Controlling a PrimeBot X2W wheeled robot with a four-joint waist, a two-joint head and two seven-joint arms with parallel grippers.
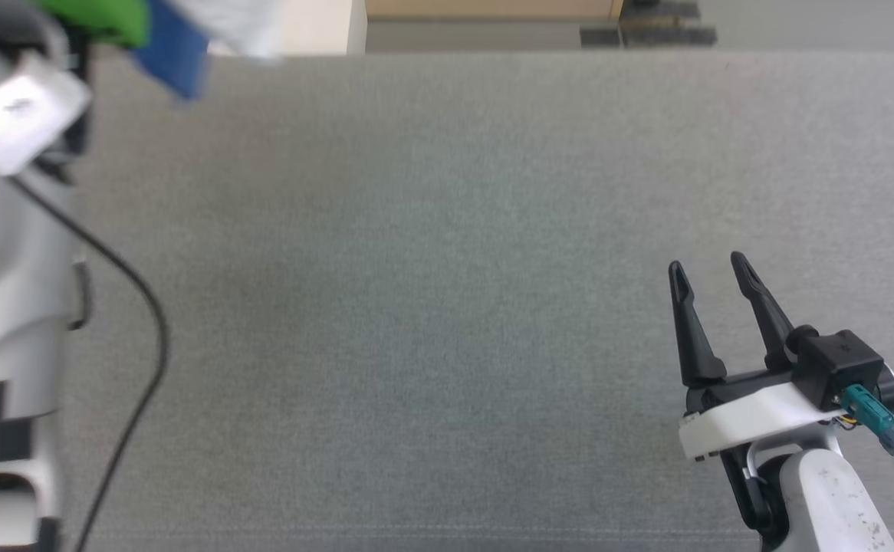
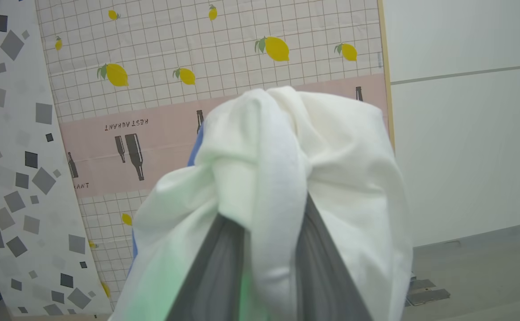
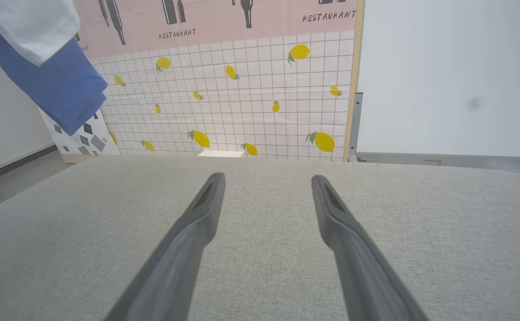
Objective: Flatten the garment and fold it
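The garment [image 2: 286, 169], a white T-shirt with blue sleeves, is bunched over my left gripper [image 2: 264, 209], which is shut on its white cloth and held high. A blue sleeve and some white cloth of the garment [image 1: 179, 46] hang at the head view's top left, above the far left corner of the grey table [image 1: 447, 307]. The same garment [image 3: 55, 67] dangles at the upper left of the right wrist view. My right gripper [image 1: 711, 264] stands open and empty over the table's right side, fingers pointing away from me.
My left forearm [image 1: 2, 253] and its black cable [image 1: 140, 307] fill the head view's left edge. Behind the table stands a lemon-patterned panel [image 3: 242, 102] and a white wall [image 3: 447, 76].
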